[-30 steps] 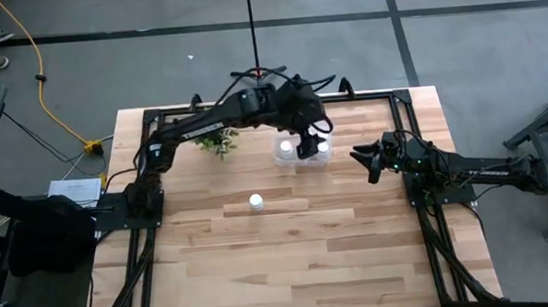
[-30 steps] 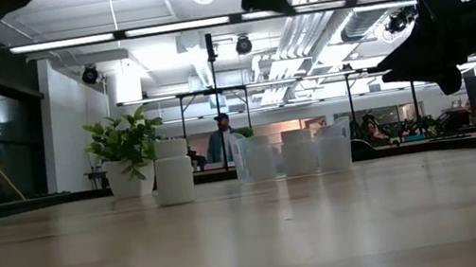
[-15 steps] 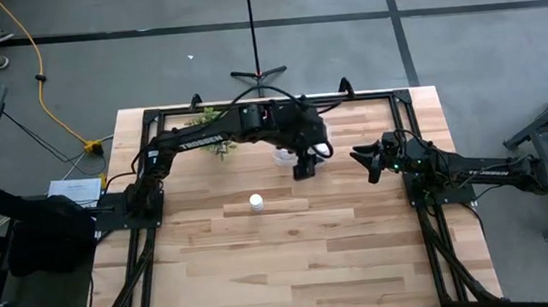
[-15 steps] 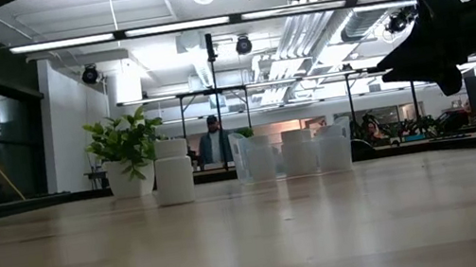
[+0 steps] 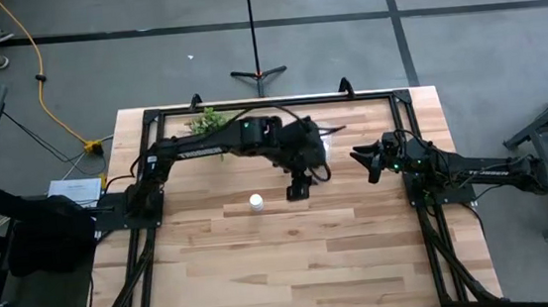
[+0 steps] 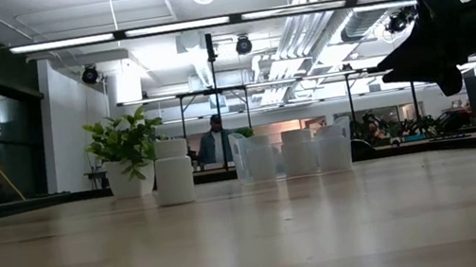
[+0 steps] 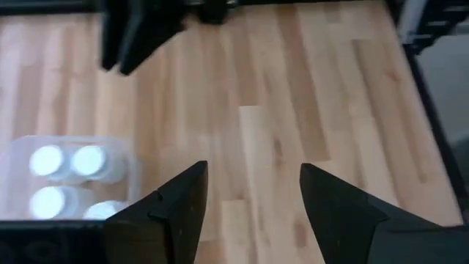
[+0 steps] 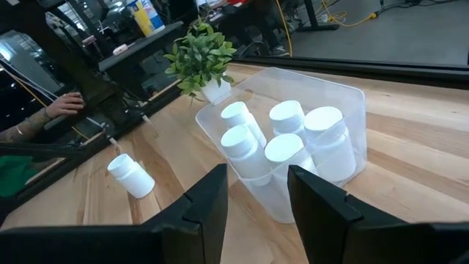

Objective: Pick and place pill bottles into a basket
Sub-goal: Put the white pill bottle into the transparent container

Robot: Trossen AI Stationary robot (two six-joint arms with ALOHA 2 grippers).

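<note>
the left hand, fingers spread and empty, has swung off the basket toward the nearer middle of the surface. five pill bottles stand upright inside the basket; a sixth bottle stands upright alone, left of that hand. the right hand waits open at right.

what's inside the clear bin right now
Five pill bottles stand upright inside the basket, caps up. From overhead the left arm covers most of it. One bottle remains outside on the table.
</note>
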